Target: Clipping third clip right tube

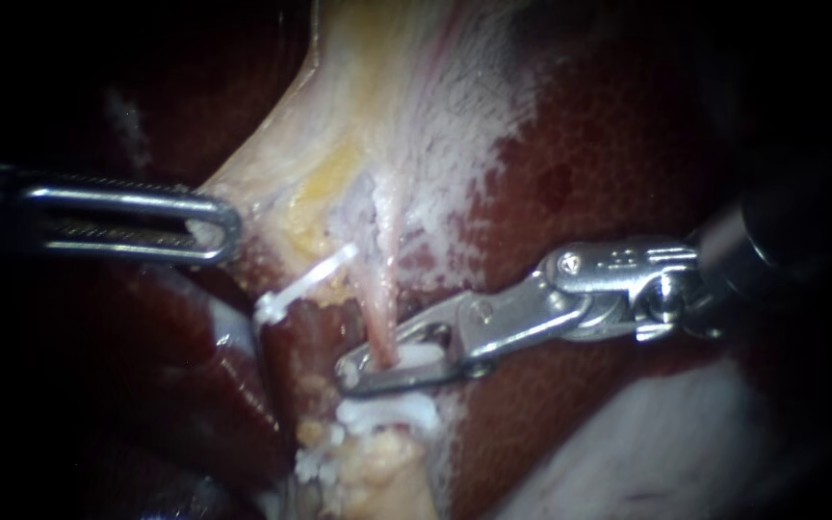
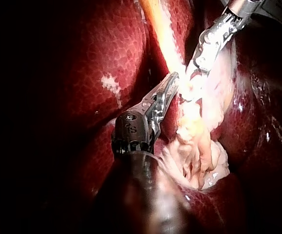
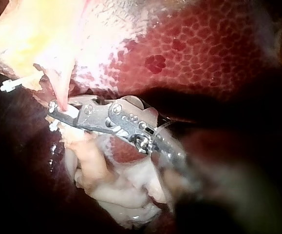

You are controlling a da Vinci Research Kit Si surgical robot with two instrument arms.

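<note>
The right tube [image 1: 376, 306] is a thin pink strand running down from the pale gallbladder tissue [image 1: 368, 106]. My right instrument [image 1: 373, 358] comes in from the right. Its jaws lie across the tube, shut on a white clip [image 1: 418, 354] that straddles it. Just below, another white clip [image 1: 387, 414] sits on the same tube. A third white clip [image 1: 302, 285] lies slanted to the left. My left instrument [image 1: 216, 227] has its jaws shut on the edge of the pale tissue, holding it leftward. The right wrist view shows my right instrument [image 3: 54, 110] at the tube [image 3: 62, 90].
Dark red liver [image 1: 618, 154] fills the right and upper right, and a liver lobe [image 1: 185, 356] lies below my left instrument. Yellowish fatty crumbs [image 1: 377, 462] sit under the lower clip. In the left wrist view my right instrument [image 2: 193, 68] meets the pale tissue beside my left instrument [image 2: 174, 80].
</note>
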